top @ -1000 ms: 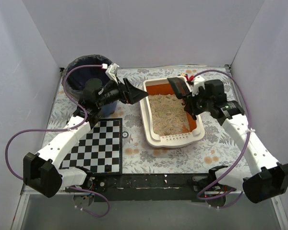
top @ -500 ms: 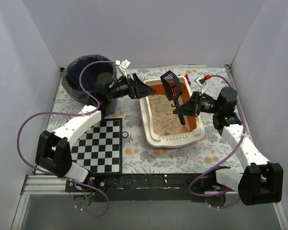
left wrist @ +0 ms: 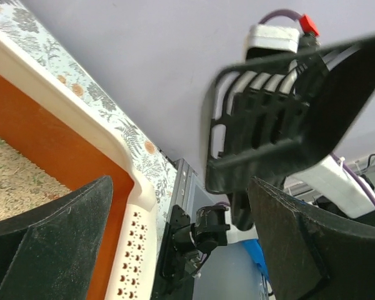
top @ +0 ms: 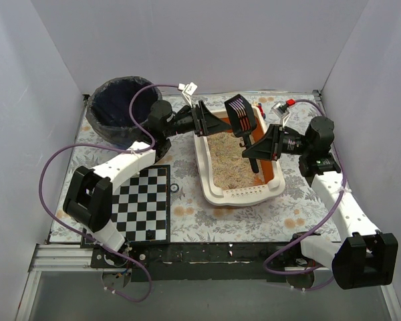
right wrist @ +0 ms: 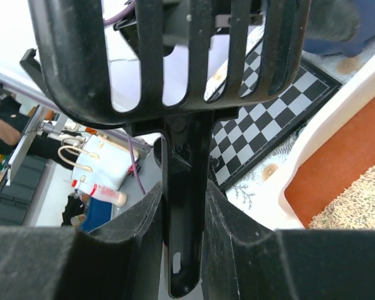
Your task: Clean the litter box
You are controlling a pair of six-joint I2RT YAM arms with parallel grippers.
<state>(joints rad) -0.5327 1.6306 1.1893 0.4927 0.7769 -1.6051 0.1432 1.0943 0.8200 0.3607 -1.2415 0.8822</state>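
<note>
The cream litter box (top: 244, 195) with orange inner walls and beige litter lies mid-table. My right gripper (top: 255, 151) is shut on the handle of a black slotted scoop (top: 240, 115) and holds it up over the box's far end, head up. In the right wrist view the handle (right wrist: 186, 206) sits clamped between my fingers (right wrist: 184, 212), below the head (right wrist: 169, 56). My left gripper (top: 222, 125) is open over the box's far-left rim, just left of the scoop head. In the left wrist view the scoop (left wrist: 269, 131) hangs ahead of the spread jaws (left wrist: 181, 250), above the box rim (left wrist: 81, 119).
A round blue bin (top: 117, 110) with a dark bag stands at the far left. A checkerboard mat (top: 139, 204) lies front left and also shows in the right wrist view (right wrist: 269, 125). White walls close in the floral-covered table (top: 301, 214).
The right gripper has lifted the scoop from the box's far end and turned it upright. The left arm has reached right from beside the bin to the scoop head.
</note>
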